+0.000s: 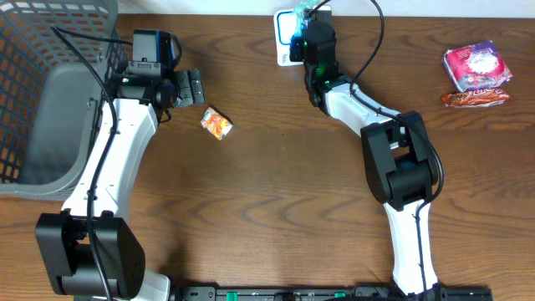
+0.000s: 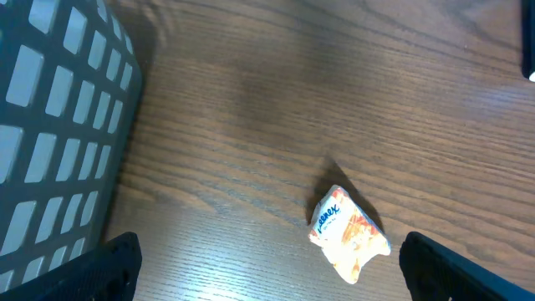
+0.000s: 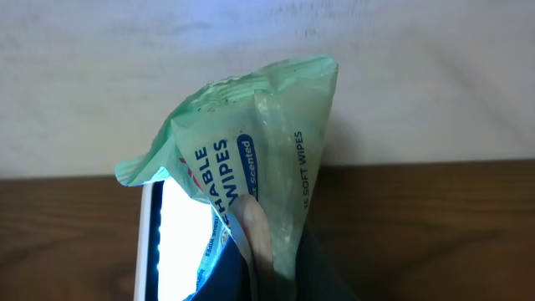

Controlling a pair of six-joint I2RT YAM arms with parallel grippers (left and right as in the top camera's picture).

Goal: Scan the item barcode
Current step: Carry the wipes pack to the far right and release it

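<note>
Wipes pack (image 3: 267, 142) (right arm (image 1: 368, 113) outstretched), seemingly pinched

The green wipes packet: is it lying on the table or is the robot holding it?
Held. The right gripper is shut on the wipes packet, pinching its lower end, next to a glowing screen.

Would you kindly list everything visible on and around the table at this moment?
basket: one, grey, far left
tissue packet: one, orange and white, lying beside the left gripper
wipes pack: one, green, held at the lit device
lit device: one, white, glowing blue, far edge
snack pack: one, pink, far right
wrapped bar: one, red-orange, next to the snack pack
table: one, brown wood
left gripper: one, black, open, by the basket
right gripper: one, black, shut on the wipes pack
</note>
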